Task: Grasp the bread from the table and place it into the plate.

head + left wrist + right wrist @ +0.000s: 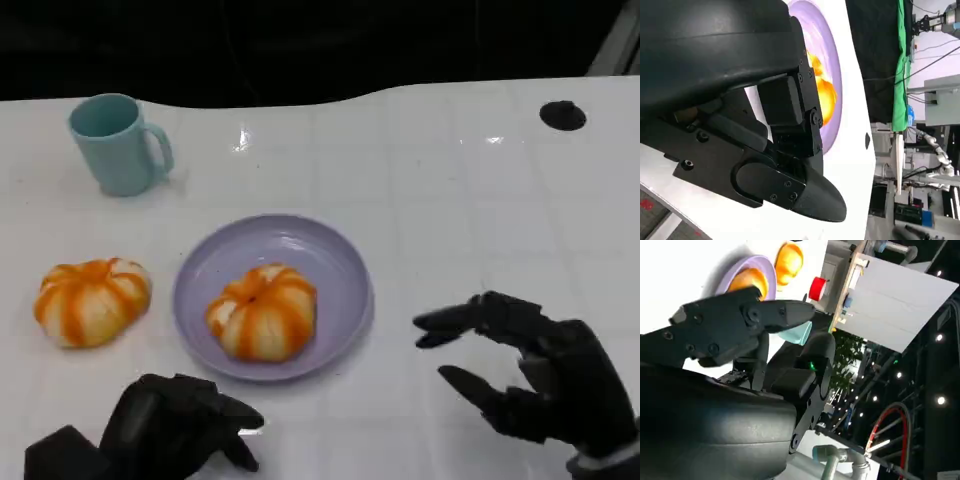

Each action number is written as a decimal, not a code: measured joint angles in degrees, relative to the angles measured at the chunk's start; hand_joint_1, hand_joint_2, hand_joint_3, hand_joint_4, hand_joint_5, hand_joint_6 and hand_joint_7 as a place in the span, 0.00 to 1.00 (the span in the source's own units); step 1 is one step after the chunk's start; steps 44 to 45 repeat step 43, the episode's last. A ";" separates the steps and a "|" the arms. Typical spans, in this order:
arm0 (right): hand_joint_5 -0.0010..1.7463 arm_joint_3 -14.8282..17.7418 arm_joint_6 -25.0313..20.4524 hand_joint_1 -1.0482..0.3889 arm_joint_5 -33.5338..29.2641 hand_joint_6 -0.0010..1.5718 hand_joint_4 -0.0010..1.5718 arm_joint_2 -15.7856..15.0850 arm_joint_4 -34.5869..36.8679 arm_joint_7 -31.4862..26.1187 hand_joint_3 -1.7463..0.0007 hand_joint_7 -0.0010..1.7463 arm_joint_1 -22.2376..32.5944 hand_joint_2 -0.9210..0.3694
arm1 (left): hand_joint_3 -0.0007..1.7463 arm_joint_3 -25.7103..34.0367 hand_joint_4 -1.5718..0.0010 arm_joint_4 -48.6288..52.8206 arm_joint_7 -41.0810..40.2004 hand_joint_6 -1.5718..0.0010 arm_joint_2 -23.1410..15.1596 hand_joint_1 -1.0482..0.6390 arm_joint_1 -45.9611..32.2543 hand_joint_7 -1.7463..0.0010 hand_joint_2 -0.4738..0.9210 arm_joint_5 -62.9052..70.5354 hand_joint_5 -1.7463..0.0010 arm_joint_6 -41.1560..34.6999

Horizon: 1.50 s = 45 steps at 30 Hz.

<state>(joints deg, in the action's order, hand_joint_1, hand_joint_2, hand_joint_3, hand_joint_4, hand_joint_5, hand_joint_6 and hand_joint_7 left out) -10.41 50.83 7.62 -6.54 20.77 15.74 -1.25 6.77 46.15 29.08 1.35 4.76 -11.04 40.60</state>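
Our right hand (pixel 530 375) hovers over the white tabletop (pixel 450 200) with fingers spread wide, holding nothing; our left hand (pixel 165 430) rests low with its fingers curled in, also holding nothing. Just beyond the left hand and beside the right hand's fingertips sits the purple plate (pixel 335 262), with one orange-striped bread (pixel 262 310) lying in it. A second bread (pixel 92 300) lies on the tabletop beyond the left hand. Farther off stands a light-blue mug (pixel 115 143).
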 measured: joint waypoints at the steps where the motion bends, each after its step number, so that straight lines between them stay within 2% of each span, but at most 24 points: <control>1: 0.72 0.34 0.19 0.58 0.64 0.43 0.44 0.16 -0.02 0.34 0.45 0.55 0.46 0.31 | 0.00 0.01 0.11 0.03 0.00 0.00 -0.01 0.00 0.00 0.87 0.99 0.00 0.53 0.00; 5: 0.77 1.59 2.10 0.59 0.89 0.53 0.49 0.81 0.04 0.86 0.40 0.57 2.29 0.32 | 0.00 0.06 0.11 0.23 0.01 0.00 -0.10 0.00 0.06 0.87 0.99 0.00 0.53 0.01; 9: 0.82 2.62 2.93 0.66 1.76 0.60 0.57 1.73 0.05 1.51 0.22 0.61 3.37 0.40 | 0.00 0.16 0.11 0.35 0.15 0.00 -0.27 0.00 0.09 0.87 0.99 -0.04 0.53 0.01; 11: 0.95 2.74 2.91 0.66 2.32 0.56 0.57 2.46 0.05 1.73 0.13 0.77 4.16 0.45 | 0.00 0.24 0.11 0.37 0.29 0.00 -0.35 0.00 0.09 0.87 0.98 -0.33 0.53 0.01; 13: 0.99 2.91 2.54 0.66 2.57 0.53 0.60 2.86 -0.07 1.77 0.10 0.89 4.78 0.48 | 0.00 0.30 0.11 0.36 0.34 0.00 -0.37 0.00 0.09 0.87 0.98 -0.73 0.53 -0.05; 16: 1.00 3.22 1.55 0.66 2.78 0.51 0.62 3.49 -0.73 1.75 0.11 0.95 5.82 0.49 | 0.00 0.30 0.11 0.36 0.40 0.00 -0.44 0.00 0.09 0.87 0.99 -1.05 0.53 -0.12; 28: 1.00 4.81 0.95 0.63 2.79 0.51 0.64 4.54 -0.17 2.99 0.10 0.99 5.99 0.51 | 0.00 0.35 0.11 0.38 0.94 0.00 -0.69 0.00 0.09 0.87 0.98 -1.32 0.53 -0.12; 45: 1.00 5.20 0.95 0.68 2.47 0.53 0.62 4.69 0.90 4.05 0.04 0.92 5.24 0.55 | 0.00 0.55 0.11 0.95 1.13 0.00 -0.98 0.00 0.38 0.87 0.98 -1.46 0.53 -0.11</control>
